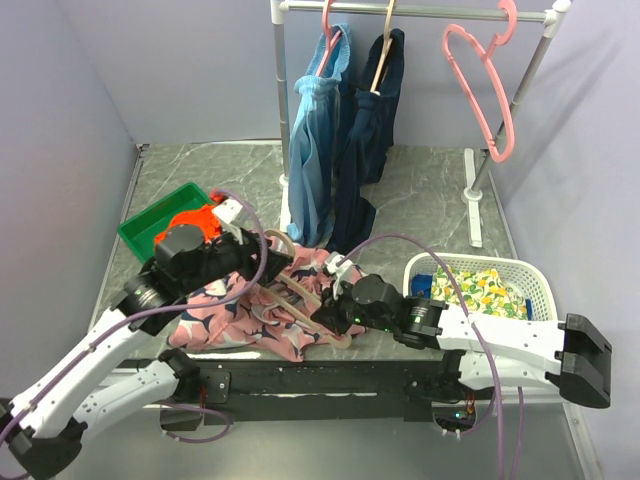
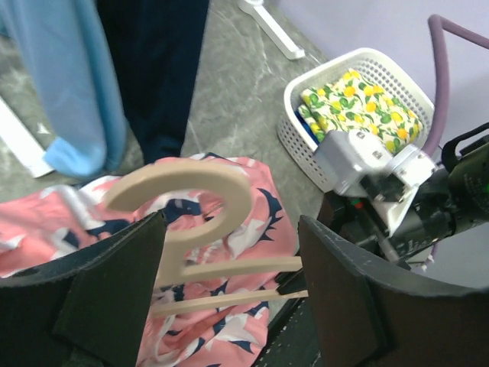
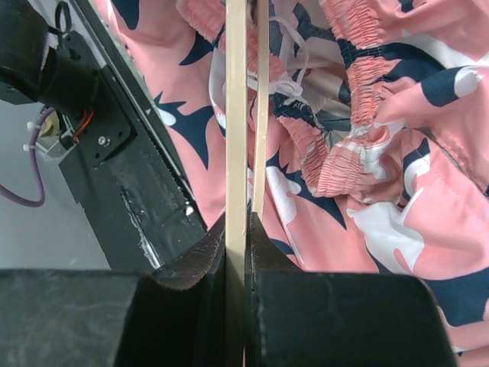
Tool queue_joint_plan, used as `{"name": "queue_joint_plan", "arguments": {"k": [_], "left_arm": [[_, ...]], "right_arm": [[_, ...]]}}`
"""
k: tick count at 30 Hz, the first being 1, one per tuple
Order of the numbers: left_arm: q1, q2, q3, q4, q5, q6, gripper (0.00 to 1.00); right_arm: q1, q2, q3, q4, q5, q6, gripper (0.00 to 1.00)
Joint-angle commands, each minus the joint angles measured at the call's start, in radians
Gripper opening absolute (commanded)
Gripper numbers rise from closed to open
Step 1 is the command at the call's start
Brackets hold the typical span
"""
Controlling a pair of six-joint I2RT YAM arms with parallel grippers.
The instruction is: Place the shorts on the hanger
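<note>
Top external view showed both arms reaching in from the near table edge toward the middle. The right gripper [image 1: 325, 315] was clamped on the hanger [image 1: 290, 290]. In the right wrist view its jaws were pressed together around one thin beige bar of the hanger [image 3: 236, 115], with the second bar running just beside it over the shorts [image 3: 397, 191].

The left gripper [image 1: 272, 262] stood with its jaws wide apart and held nothing. In the left wrist view the hanger's hook [image 2: 191, 180] rose between the two dark fingers [image 2: 114, 290]. The hook's stem sat close to the left one, though contact could not be told.

The shorts [image 1: 235, 320], pink with navy and white shapes, lay crumpled on the grey marbled table [image 1: 420, 200] under both grippers. The hanger was held in the air above them, and the fabric was not hung over it.

To the right sat a white basket [image 1: 480, 262] holding a lemon-print cloth [image 1: 485, 290]. Farther left was a green tray [image 1: 150, 225] with an orange object [image 1: 190, 220] in it.

At the back a white rack [image 1: 430, 12] carried a light-blue garment [image 1: 315, 150], a dark navy garment [image 1: 365, 140] and a bare pink hanger [image 1: 480, 90].
</note>
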Motion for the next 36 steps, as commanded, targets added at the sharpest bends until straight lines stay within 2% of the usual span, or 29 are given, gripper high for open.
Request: {"name": "queue_joint_plan", "arguments": {"k": [1,3,8,11,15,17,20,22,23,24,26,27,28,30,31,34,36], "left_arm": [[-0.041,0.045,0.007,0.107,0.009,-0.019,0.78],[-0.056,0.057,-0.013,0.158,-0.014,-0.034,0.8],[-0.084,0.12,-0.04,0.245,-0.045,-0.085,0.79],[-0.12,0.15,-0.051,0.279,-0.099,-0.112,0.75],[-0.151,0.163,-0.057,0.281,-0.201,-0.154,0.62],[-0.159,0.148,-0.063,0.268,-0.273,-0.169,0.61],[-0.16,0.125,-0.082,0.288,-0.303,-0.183,0.59],[-0.16,0.12,-0.089,0.311,-0.271,-0.181,0.51],[-0.159,0.125,-0.089,0.317,-0.268,-0.186,0.44],[-0.162,0.127,-0.086,0.313,-0.269,-0.185,0.24],[-0.163,0.128,-0.083,0.296,-0.287,-0.18,0.11],[-0.163,0.116,-0.085,0.287,-0.298,-0.177,0.01],[-0.165,0.108,-0.091,0.279,-0.312,-0.175,0.01],[-0.166,0.078,-0.1,0.268,-0.332,-0.168,0.01],[-0.165,0.068,-0.106,0.264,-0.338,-0.168,0.01],[-0.166,0.038,-0.121,0.256,-0.36,-0.166,0.01],[-0.166,0.019,-0.129,0.252,-0.379,-0.172,0.01]], "right_arm": [[0.02,0.021,0.06,0.087,0.036,-0.011,0.0],[0.03,0.04,0.071,0.081,0.045,-0.014,0.0],[0.054,0.076,0.094,0.061,0.082,-0.017,0.0],[0.057,0.077,0.097,0.061,0.085,-0.017,0.0],[0.063,0.077,0.1,0.05,0.126,-0.015,0.0],[0.067,0.07,0.097,0.05,0.134,-0.017,0.0],[0.068,0.071,0.091,0.051,0.133,-0.017,0.0],[0.073,0.077,0.095,0.048,0.145,-0.017,0.0],[0.074,0.085,0.105,0.039,0.152,-0.014,0.0],[0.073,0.088,0.109,0.032,0.16,-0.008,0.0],[0.074,0.087,0.12,0.022,0.189,0.02,0.02],[0.074,0.08,0.121,-0.002,0.197,0.028,0.08],[0.073,0.061,0.12,-0.019,0.214,0.054,0.27],[0.074,0.035,0.123,-0.036,0.215,0.074,0.43],[0.074,-0.001,0.125,-0.057,0.217,0.098,0.6],[0.074,-0.098,0.122,-0.097,0.274,0.167,0.76],[0.073,-0.154,0.1,-0.129,0.365,0.235,0.8]]}}
